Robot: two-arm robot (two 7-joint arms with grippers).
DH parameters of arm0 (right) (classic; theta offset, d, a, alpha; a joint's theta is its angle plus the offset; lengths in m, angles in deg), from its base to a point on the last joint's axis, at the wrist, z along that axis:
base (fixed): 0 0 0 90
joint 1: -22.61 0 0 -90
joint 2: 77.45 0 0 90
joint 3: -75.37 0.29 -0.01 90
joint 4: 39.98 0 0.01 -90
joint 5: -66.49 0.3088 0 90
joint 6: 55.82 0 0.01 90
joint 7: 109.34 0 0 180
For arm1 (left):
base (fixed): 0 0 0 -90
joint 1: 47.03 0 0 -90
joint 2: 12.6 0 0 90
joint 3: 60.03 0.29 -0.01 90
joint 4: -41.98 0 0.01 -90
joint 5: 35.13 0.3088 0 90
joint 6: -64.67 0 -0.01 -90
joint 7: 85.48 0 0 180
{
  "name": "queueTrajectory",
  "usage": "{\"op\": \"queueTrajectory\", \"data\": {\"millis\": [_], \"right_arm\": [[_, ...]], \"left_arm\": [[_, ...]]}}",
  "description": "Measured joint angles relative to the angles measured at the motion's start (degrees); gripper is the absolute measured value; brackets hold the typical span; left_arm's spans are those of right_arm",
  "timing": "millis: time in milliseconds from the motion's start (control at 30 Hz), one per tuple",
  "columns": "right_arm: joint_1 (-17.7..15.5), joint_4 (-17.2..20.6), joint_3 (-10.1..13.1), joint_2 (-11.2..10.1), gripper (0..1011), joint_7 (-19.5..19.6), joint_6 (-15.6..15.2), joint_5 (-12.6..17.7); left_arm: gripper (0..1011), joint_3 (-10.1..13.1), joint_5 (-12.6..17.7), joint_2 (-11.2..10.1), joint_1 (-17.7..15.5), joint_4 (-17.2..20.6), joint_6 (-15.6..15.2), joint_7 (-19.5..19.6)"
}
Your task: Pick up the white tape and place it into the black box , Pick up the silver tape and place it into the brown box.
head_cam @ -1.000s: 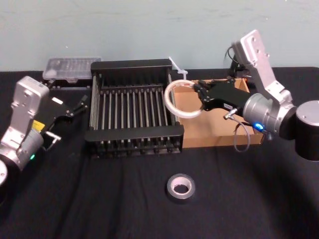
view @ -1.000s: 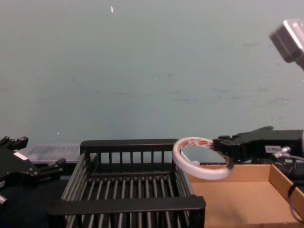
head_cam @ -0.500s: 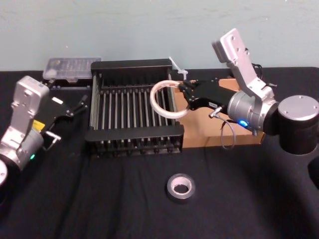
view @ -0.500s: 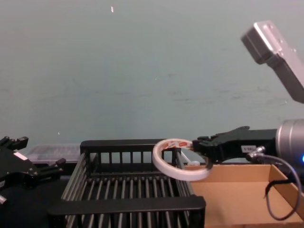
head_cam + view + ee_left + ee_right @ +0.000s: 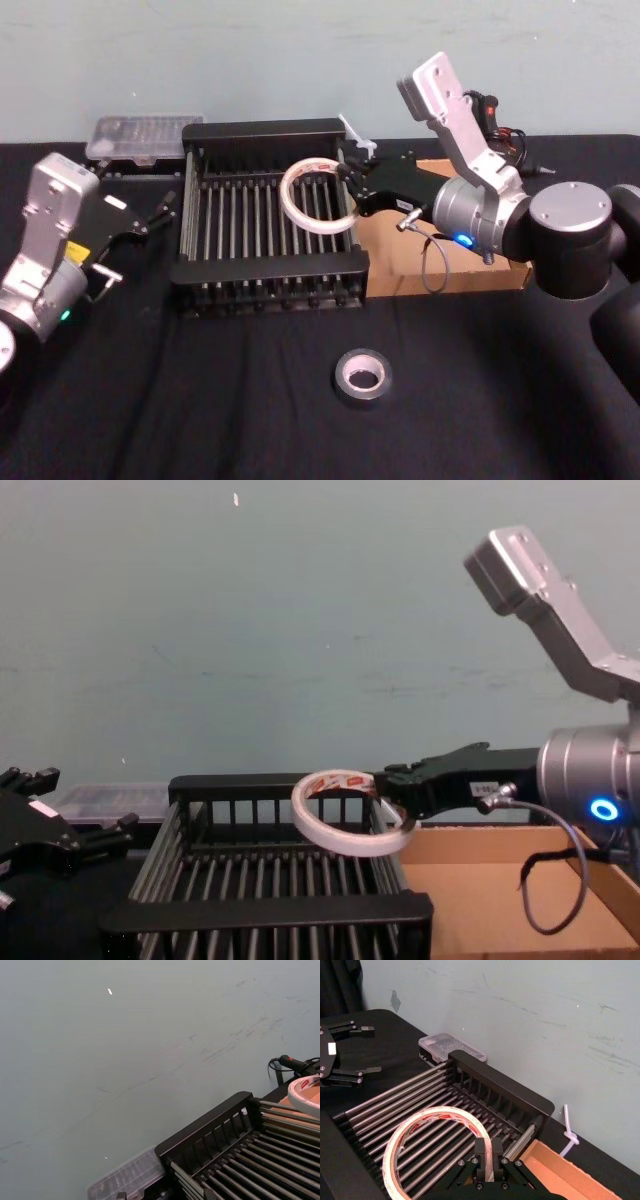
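No legible text; red print inside the white tape, illegibly small

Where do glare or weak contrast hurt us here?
Head view: black box nearly merges with the black cloth, as does the parked left gripper at left; silver tape shows a pale sheen and stands out. Chest view: white tape, in the right gripper, reads clearly against the black box; a blue light glows on that arm.

Soft, even indoor light, pale wall evenly lit, black tablecloth swallowing shadows, faint glints on the bars of the black box, blue lamp glowing on the right arm
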Motion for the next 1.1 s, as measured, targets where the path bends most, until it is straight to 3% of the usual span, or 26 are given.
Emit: {"op": "queueTrajectory", "data": {"millis": [567,1100], "right_arm": [[2.3,-4.1,-1.3,2.5,87,-0.5,0.9,-1.2],[2.4,-4.3,-1.3,2.7,87,-0.4,1.0,-1.4]], "left_arm": [[1001,0.0,0.0,0.0,0.0,0.0,0.0,0.0],[1001,0.0,0.0,0.0,0.0,0.0,0.0,0.0]]}}
